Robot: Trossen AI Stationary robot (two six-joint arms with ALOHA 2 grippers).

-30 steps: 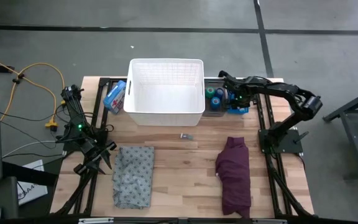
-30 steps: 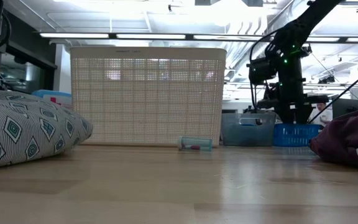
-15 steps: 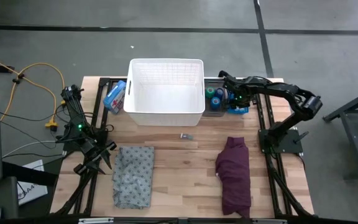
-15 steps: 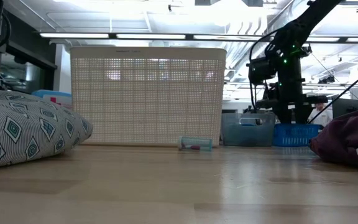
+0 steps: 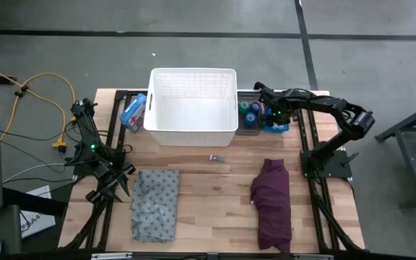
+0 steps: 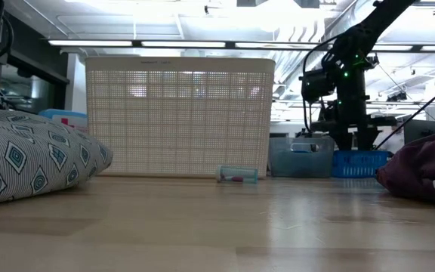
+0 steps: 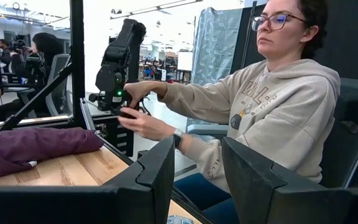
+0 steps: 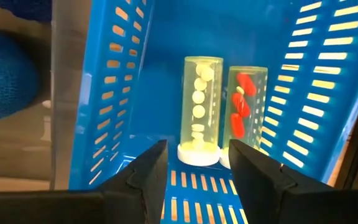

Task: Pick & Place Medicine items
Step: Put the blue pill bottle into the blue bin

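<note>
Blue slotted tray (image 8: 129, 93) at the table's far right corner holds two clear vials — one with white tablets (image 8: 201, 109), one with red capsules (image 8: 244, 112). The right gripper (image 8: 194, 163) hovers over them, fingers open. Centre the fingers on the white-tablet vial, descend straight, avoid nudging its neighbour. The left gripper (image 7: 197, 180) waits at the table's left edge, fingers apart.
</note>
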